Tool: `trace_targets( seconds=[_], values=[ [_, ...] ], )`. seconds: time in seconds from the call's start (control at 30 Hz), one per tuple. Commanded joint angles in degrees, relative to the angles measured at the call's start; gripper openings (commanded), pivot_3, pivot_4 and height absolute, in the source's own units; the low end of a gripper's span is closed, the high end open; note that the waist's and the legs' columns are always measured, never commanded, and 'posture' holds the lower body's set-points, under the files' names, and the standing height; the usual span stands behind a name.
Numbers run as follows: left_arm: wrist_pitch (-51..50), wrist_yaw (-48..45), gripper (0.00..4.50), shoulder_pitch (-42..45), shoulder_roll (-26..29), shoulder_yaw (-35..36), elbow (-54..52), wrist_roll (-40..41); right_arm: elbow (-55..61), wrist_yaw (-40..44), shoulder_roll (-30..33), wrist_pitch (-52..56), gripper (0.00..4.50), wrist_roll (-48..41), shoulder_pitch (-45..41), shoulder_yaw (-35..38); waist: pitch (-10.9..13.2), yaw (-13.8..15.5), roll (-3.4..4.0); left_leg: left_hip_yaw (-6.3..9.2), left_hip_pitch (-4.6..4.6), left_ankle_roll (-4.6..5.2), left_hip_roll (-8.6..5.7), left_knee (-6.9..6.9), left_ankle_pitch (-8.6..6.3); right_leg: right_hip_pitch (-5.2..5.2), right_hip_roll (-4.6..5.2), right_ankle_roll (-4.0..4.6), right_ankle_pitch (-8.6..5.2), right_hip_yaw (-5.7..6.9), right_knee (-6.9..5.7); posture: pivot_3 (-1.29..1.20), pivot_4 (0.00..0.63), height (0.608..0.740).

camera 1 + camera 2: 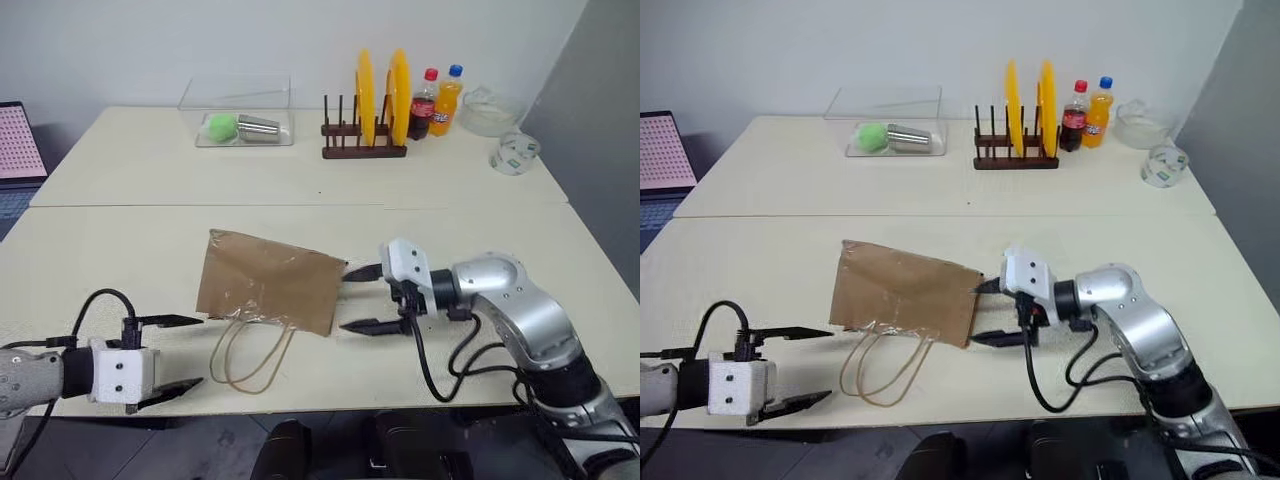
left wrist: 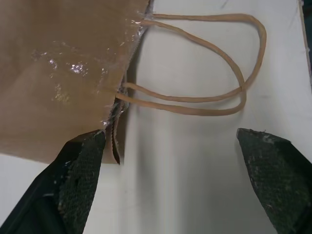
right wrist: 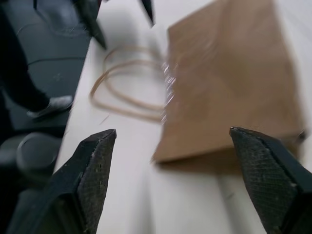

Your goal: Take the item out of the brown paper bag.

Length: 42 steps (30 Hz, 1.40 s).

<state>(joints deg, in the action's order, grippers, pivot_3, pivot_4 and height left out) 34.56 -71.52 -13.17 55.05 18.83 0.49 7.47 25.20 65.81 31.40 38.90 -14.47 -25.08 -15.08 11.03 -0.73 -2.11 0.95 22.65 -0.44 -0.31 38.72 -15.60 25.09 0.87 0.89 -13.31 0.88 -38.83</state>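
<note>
Red-labelled cola bottle (image 1: 423, 103), lettering unreadable, brown paper bag (image 1: 270, 281) unprinted

A dark wooden rack (image 1: 363, 148) is seen at the back of the table (image 1: 150, 170), with two yellow plates (image 1: 382, 96) stood upright in it. Just right of the rack, a cola bottle (image 1: 423, 105) and an orange soda bottle (image 1: 447, 101) are placed side by side. Left of the rack, a clear box (image 1: 238, 112) is set, holding a green ball (image 1: 221, 126) and a metal cup (image 1: 259, 127). Further right of the rack, a glass bowl (image 1: 488, 111) is seen.
</note>
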Motion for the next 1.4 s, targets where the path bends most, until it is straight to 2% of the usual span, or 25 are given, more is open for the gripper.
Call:
trace_targets(
  seconds=[0.03,0.23,0.4,0.53,0.9,1.2,1.4],
  values=[
    [7.2,-0.5,4.50,4.1,2.2,-4.0,5.7,-1.5,4.5,-2.0,1.2,1.2,3.70,-1.9,1.1,0.3,0.0,-0.1,0.01,-0.02,-0.01,0.00,0.00,0.00,0.00,0.00,-0.01,-0.01,0.00,-0.01,0.01,0.00,0.150,0.740],
    [12.7,0.7,4.50,11.3,1.4,-10.9,12.7,-2.3,5.1,-4.4,2.2,1.5,3.70,-2.7,1.6,-0.1,0.0,-0.3,0.01,0.02,0.00,0.00,0.05,0.00,0.00,0.00,-0.08,-0.04,0.00,0.04,0.00,0.00,0.150,0.740],
    [13.3,1.1,4.50,14.0,1.5,-13.5,14.0,0.4,5.3,-5.3,3.4,1.5,3.70,-3.8,2.1,-0.1,0.0,-0.3,0.00,0.01,0.00,0.01,0.04,0.01,0.00,-0.01,-0.07,-0.06,0.01,0.03,0.00,0.00,0.150,0.740],
    [11.3,1.3,3.62,13.8,2.3,-13.8,12.4,3.0,5.4,-5.0,4.6,1.2,3.75,-4.2,2.6,-0.5,0.0,-0.3,0.00,0.02,0.00,0.01,0.04,0.01,0.00,-0.01,-0.07,-0.06,0.01,0.03,0.00,0.00,0.150,0.740],
    [8.0,0.2,0.05,8.5,5.5,-12.8,4.8,8.1,4.2,-3.4,7.0,-1.0,3.75,-4.4,2.9,-2.2,0.0,-0.3,0.00,0.01,-0.01,0.01,0.05,0.01,0.00,-0.01,-0.07,-0.06,0.00,0.03,0.00,0.00,0.150,0.740],
    [3.2,-2.4,0.05,3.5,8.1,-12.7,-1.1,11.0,4.2,-2.3,8.4,-3.0,3.75,-4.8,3.3,-2.5,0.0,-0.3,0.01,0.01,-0.01,0.01,0.07,0.01,0.00,-0.01,-0.12,-0.07,0.00,0.02,0.01,0.00,0.150,0.740],
    [-8.6,-1.8,0.05,1.9,8.9,-12.5,-7.3,14.3,5.4,-0.7,8.2,-5.3,3.75,-7.1,3.6,-1.4,0.0,-0.3,0.01,0.01,0.00,0.01,0.07,0.01,0.00,-0.02,-0.13,-0.07,-0.01,0.02,0.01,0.00,0.150,0.740]
  ],
)
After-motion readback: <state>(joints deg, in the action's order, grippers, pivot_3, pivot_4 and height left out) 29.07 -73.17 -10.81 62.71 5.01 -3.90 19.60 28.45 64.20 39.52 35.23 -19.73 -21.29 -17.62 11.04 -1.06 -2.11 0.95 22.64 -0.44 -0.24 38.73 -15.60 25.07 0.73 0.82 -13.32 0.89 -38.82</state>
